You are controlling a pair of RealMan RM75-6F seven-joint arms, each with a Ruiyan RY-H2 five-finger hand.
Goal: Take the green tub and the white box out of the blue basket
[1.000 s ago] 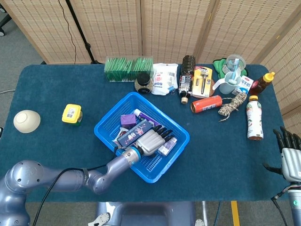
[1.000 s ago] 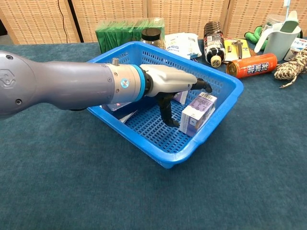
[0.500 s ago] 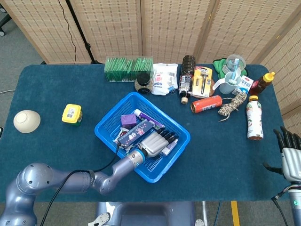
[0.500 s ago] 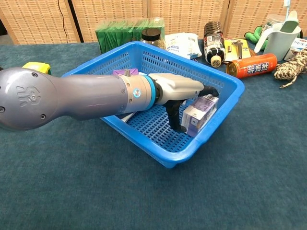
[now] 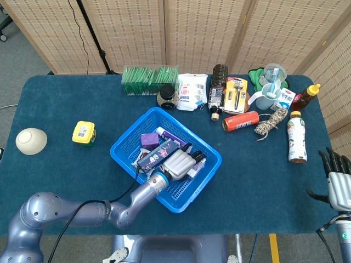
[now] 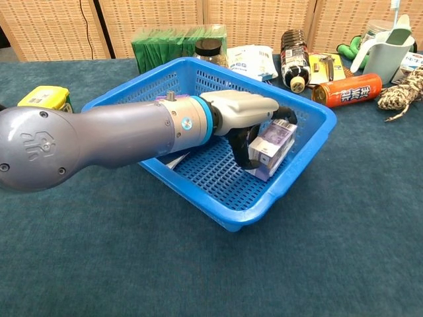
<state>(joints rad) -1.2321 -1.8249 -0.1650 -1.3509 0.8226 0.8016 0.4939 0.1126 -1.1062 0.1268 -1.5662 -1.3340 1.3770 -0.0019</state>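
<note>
The blue basket (image 5: pixel 127 133) (image 6: pixel 228 212) stands at the middle of the table. Inside it, my left hand (image 5: pixel 178 163) (image 6: pixel 243 117) grips the white box with purple print (image 5: pixel 197 166) (image 6: pixel 271 145), thumb under it and fingers over its top. The box still rests on the basket floor, near the right wall. The green tub with a yellow lid (image 5: pixel 84 133) (image 6: pixel 45 98) sits on the table left of the basket. My right hand (image 5: pixel 338 179) hangs at the table's right edge, fingers apart and holding nothing.
Purple packets (image 5: pixel 159 153) lie in the basket behind the hand. Along the back stand a green packet box (image 5: pixel 149 80), a dark jar (image 5: pixel 166 96), a white pouch (image 5: pixel 192 91), bottles and a red can (image 5: pixel 240 121). A white bowl (image 5: pixel 30 141) sits far left.
My left hand has closed its thumb and fingers around the white box but not yet lifted it off the basket floor. The right hand has not moved.
</note>
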